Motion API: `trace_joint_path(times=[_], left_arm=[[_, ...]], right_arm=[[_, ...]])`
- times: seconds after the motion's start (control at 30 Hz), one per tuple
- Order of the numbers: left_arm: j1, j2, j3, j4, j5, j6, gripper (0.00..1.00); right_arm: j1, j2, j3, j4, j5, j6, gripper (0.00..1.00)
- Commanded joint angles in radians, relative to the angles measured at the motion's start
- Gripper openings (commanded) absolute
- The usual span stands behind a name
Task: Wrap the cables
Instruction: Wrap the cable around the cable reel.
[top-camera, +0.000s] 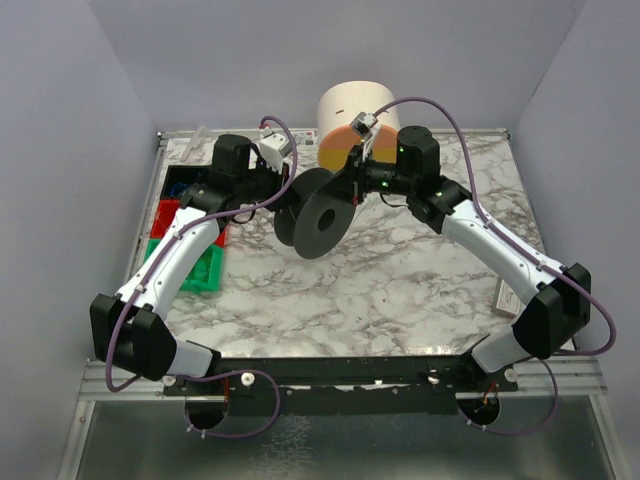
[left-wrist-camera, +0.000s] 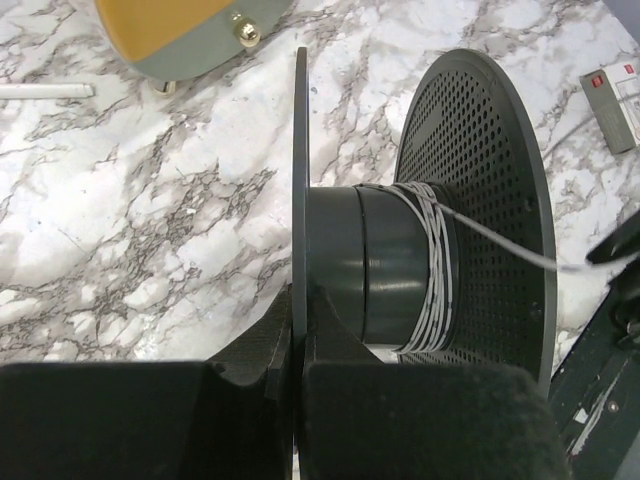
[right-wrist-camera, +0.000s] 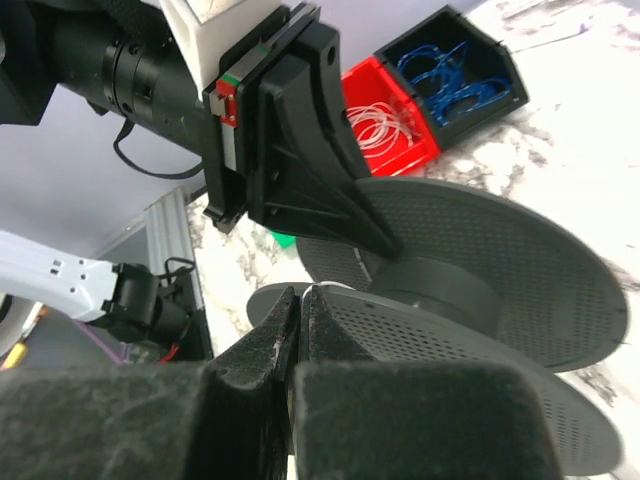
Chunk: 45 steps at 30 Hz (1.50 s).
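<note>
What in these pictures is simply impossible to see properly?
- Left wrist view: the wire meets a dark shape at the right edge, so its end is hidden.
- Top view: the wire on the spool is too thin to show.
- Top view: the left arm covers much of the green bin.
- Right wrist view: the right gripper has shut fingers that hide most of the wire they pinch.

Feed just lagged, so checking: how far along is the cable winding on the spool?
Early. Done: a narrow band of cable turns sits on the spool hub beside the perforated flange. In hand: left gripper clamps the other flange; right gripper pinches the free strand. Left: most of the hub is bare, and more white cables lie in the red bin.
</note>
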<state>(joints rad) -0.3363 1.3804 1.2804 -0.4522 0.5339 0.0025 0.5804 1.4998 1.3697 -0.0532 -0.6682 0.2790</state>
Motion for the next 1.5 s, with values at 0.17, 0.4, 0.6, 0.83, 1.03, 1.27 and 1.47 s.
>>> trace_joint_path(times=[0.17, 0.4, 0.6, 0.83, 1.03, 1.27, 1.47], left_arm=[[0.007, -0.038, -0.009, 0.119, -0.140, -0.076, 0.00], [0.060, -0.042, -0.033, 0.170, -0.184, -0.148, 0.00], [0.153, -0.066, -0.069, 0.240, -0.128, -0.256, 0.00], [0.205, -0.098, -0.077, 0.264, -0.076, -0.294, 0.00], [0.256, -0.111, -0.058, 0.281, 0.018, -0.347, 0.00], [0.289, -0.140, -0.082, 0.328, 0.116, -0.379, 0.00], [0.298, -0.161, -0.078, 0.352, 0.216, -0.391, 0.00]], right_arm=[[0.083, 0.084, -0.023, 0.061, -0.125, 0.087, 0.01], [0.145, 0.112, -0.073, 0.118, -0.168, 0.078, 0.01], [0.167, 0.119, -0.170, 0.193, -0.219, 0.051, 0.00], [0.170, 0.137, -0.239, 0.229, -0.262, -0.049, 0.01], [0.173, 0.179, -0.253, 0.138, -0.286, -0.192, 0.00], [0.111, 0.197, -0.329, 0.237, -0.303, -0.137, 0.01], [0.002, 0.210, -0.393, 0.410, -0.459, 0.018, 0.00]])
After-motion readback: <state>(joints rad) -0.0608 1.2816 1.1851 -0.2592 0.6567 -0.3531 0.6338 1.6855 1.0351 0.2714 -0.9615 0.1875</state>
